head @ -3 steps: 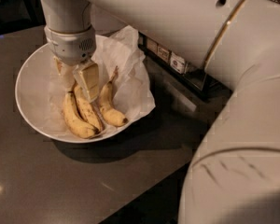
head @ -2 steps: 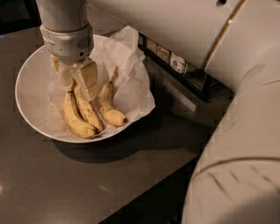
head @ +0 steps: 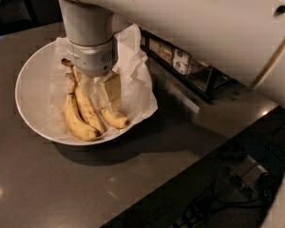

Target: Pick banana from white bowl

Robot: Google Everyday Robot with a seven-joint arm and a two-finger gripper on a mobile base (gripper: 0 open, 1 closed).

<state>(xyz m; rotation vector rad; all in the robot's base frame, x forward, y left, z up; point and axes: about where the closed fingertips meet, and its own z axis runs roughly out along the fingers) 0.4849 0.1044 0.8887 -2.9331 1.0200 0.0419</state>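
Gripper (head: 102, 95) has shifted right, down over the banana (head: 116, 120).
The banana lies at the right of the white bowl (head: 31, 87) on crinkled paper (head: 137, 75), beside the paired bananas (head: 80, 117); the gripper's fingers seem spread, straddling its upper end.

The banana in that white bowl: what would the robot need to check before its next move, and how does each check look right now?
1. Loose banana visible in the white bowl: ok.
2. End effector down inside the bowl, directly over that banana's upper half: ok.
3. Banana actually gripped: cannot tell.
4. Paired bananas clear of the target: not ok, they lie close beside it.
5. Crinkled paper free of the banana: cannot tell; it lies underneath.
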